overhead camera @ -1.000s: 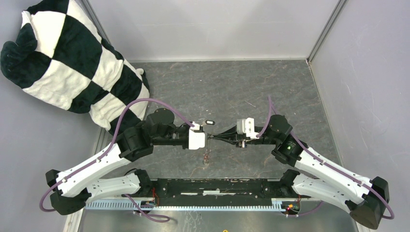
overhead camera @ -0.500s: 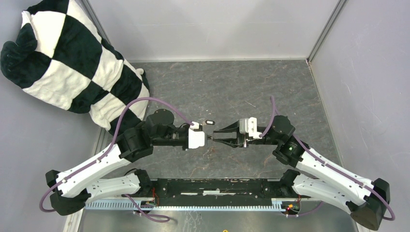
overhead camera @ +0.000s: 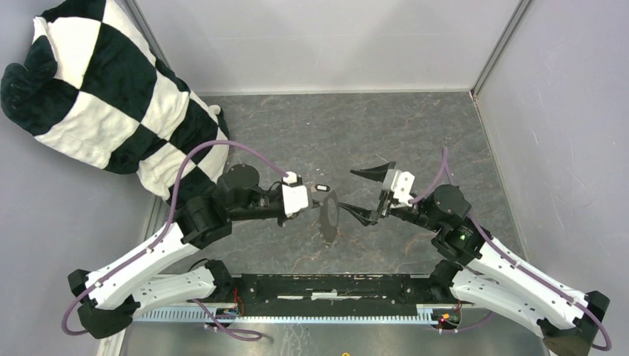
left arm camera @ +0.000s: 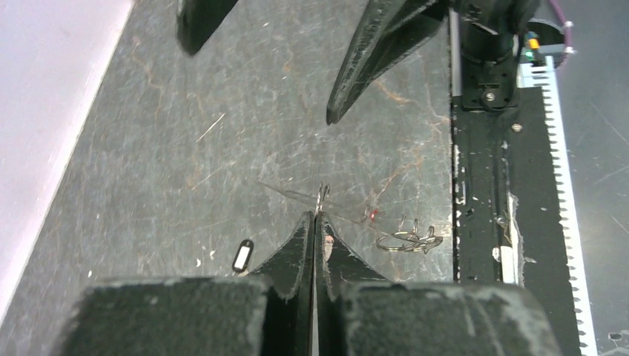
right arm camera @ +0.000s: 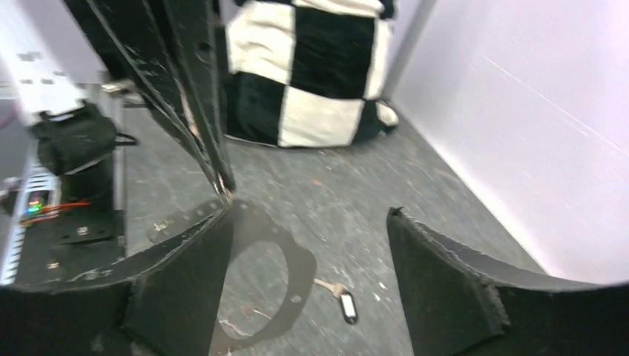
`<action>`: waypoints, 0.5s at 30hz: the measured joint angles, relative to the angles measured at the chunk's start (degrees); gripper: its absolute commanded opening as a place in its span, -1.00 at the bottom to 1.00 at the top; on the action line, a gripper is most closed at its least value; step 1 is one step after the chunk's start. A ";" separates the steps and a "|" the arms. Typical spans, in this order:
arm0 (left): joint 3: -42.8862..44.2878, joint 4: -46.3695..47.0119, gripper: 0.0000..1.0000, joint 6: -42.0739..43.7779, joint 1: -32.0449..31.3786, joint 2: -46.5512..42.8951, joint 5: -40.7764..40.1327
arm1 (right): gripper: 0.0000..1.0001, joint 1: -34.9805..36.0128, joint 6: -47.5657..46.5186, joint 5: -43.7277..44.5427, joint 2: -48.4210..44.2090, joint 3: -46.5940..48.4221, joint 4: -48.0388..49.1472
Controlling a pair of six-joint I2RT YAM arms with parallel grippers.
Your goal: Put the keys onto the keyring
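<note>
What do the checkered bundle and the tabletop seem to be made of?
Checkered bundle: probably plush fabric, matte and fuzzy, slumping in soft folds. Tabletop: grey, veined like stone, scratched; real stone or printed laminate, I cannot tell.

Far table (overhead camera: 356, 126) open — checkered cushion (overhead camera: 96, 89) fills far-left corner, wall (overhead camera: 564, 111) along right.

Overhead camera looks down on the whole table (overhead camera: 386, 126); low wrist cameras look across it, left toward 3 o'clock, right toward 10, sharing the black-tagged key (left arm camera: 242, 256)
</note>
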 measured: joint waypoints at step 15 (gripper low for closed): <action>1.31 -9.84 -0.96 -0.66 25.29 -0.33 11.52 | 0.74 -1.49 10.60 30.05 12.85 -4.20 0.39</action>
